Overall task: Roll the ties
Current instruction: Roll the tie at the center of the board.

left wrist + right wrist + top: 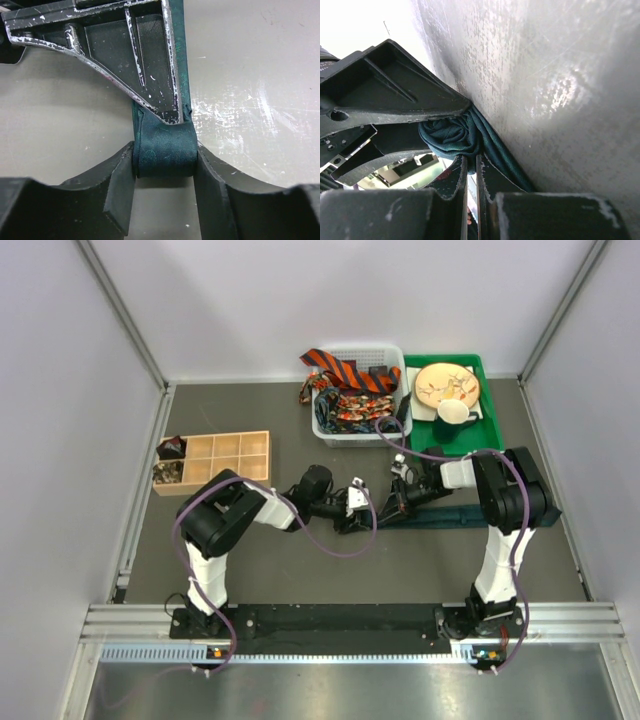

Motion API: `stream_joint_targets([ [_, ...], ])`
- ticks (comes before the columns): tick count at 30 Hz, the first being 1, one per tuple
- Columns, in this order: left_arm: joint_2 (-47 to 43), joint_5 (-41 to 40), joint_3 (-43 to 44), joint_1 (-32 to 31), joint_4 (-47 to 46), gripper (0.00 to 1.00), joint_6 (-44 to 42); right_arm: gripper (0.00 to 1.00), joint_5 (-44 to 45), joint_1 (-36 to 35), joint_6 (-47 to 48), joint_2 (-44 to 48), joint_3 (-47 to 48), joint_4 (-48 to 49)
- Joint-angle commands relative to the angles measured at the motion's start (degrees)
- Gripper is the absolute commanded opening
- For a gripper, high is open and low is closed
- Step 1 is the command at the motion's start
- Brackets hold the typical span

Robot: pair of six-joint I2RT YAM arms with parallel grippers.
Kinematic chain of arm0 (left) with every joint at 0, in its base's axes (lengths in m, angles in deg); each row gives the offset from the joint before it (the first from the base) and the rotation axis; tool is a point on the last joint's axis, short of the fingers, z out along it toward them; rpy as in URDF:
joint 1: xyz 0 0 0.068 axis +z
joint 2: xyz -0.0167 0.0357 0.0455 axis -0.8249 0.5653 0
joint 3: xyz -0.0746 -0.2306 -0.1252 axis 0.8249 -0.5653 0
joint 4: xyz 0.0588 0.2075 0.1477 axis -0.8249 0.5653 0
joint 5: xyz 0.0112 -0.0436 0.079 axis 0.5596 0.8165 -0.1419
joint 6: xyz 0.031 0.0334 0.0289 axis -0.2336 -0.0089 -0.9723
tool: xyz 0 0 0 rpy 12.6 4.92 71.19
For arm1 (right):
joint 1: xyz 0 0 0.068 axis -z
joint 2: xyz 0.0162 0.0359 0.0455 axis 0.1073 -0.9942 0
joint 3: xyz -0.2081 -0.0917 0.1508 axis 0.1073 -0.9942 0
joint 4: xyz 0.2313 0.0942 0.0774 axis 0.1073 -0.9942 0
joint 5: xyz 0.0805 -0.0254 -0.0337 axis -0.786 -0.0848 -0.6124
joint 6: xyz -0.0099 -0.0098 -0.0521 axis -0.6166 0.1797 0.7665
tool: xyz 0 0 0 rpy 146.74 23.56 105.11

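The dark teal tie (450,516) lies flat on the table's middle right, its left end wound into a small roll (447,137). My left gripper (352,512) is closing across the width of that roll (165,145), one finger on each side. My right gripper (392,502) comes in from the right. Its fingers (461,185) are almost together and pinch the roll's edge. In the left wrist view, its scratched black finger (135,50) lies along the tie. An orange-and-black striped tie (335,365) and red patterned ties (355,408) lie in the white basket (325,430).
A green tray (490,410) at the back right holds a plate (447,385) and a green cup (455,415). A wooden compartment box (215,460) stands at the left, with dark items in its left cells. Purple cables loop off both arms.
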Motion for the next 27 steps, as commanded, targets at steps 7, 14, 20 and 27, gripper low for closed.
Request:
stream_joint_targets([
  [7,1.2,-2.8,3.3,-1.0,11.2,0.29,-5.6,0.0,14.6,0.3,1.6,-3.8,-0.7,-1.5],
  [14,0.3,-7.3,7.9,-1.2,27.7,0.08,-10.2,0.14,14.8,0.3,0.8,-0.3,-1.0,-1.0],
  [20,0.3,-12.7,12.0,-1.3,39.5,0.04,-12.4,0.25,14.2,0.5,2.1,3.3,-0.6,-3.4],
  [27,2.0,-18.5,17.6,-2.3,48.3,0.03,-12.3,0.32,9.6,3.5,3.9,9.4,-0.6,-8.3],
])
